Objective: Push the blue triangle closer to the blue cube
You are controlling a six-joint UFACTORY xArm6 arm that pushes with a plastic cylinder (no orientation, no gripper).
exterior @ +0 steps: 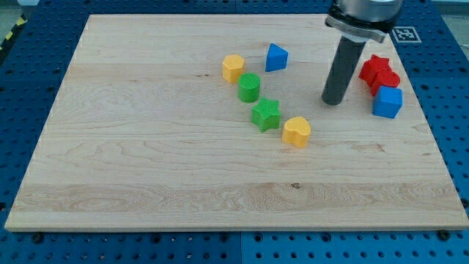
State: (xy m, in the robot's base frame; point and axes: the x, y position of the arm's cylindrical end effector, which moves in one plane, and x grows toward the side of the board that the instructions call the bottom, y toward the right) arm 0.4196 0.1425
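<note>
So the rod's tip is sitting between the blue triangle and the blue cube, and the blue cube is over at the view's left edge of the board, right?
Not quite. My tip is between the blue triangle and the blue cube, but the camera view shows the blue cube near the view's right edge of the board, just below the red blocks, not at the left.

A yellow hexagon block (233,67) is lying on the wooden bench (146,147), serving here as the landmark. A green cylinder (249,87) is sitting just below and right of it. A green star (266,115) is lying further down-right, and a yellow heart (297,131) beyond that. Two red blocks (379,72), touching one another, are resting well to its right.
</note>
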